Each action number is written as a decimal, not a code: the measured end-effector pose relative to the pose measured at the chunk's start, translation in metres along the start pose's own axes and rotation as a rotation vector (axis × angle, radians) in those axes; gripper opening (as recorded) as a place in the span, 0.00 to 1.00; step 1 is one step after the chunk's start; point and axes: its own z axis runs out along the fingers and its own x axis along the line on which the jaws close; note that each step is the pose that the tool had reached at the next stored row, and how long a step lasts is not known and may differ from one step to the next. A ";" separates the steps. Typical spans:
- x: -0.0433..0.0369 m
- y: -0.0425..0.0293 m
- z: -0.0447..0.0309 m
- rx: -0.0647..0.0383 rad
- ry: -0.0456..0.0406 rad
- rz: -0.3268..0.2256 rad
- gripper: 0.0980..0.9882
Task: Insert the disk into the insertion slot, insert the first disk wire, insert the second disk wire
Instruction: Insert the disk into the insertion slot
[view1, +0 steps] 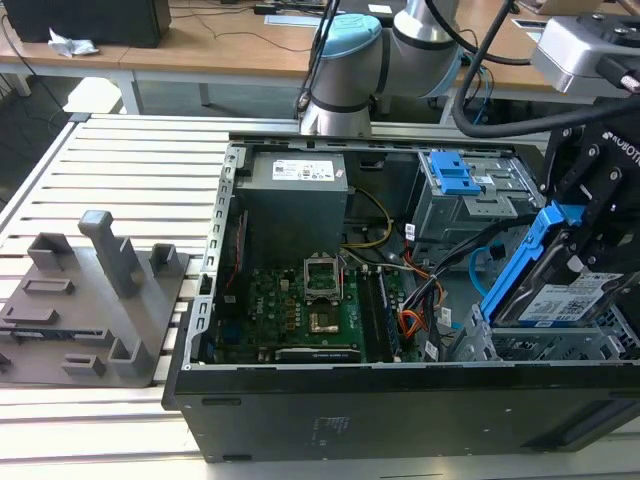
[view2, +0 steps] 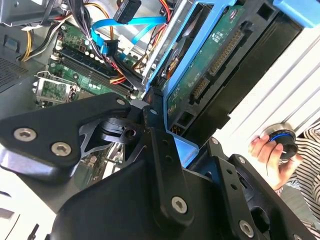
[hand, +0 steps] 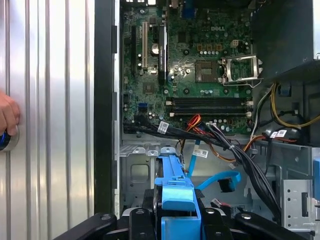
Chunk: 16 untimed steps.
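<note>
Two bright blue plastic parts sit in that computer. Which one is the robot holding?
The blue-framed disk, tilted in the gripper at the exterior view's right; the blue latch sits apart on the taller bay.

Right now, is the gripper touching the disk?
Touching. In the first wrist view the gripper presses against both sides of the disk at its blue carrier, with no gap showing.

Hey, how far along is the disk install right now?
Nothing is finished yet. The end effector grips the disk, tilted over the insertion slot, not seated. The light-blue cable hangs loose, and the disk's connectors are bare, so seating and both wires remain.
</note>
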 end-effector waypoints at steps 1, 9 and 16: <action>0.0000 0.0000 0.0018 0.000 0.0001 0.000 0.30; -0.0003 -0.0007 0.0182 0.000 0.0003 0.000 0.30; -0.0002 -0.0008 0.0188 0.000 0.0002 0.000 0.30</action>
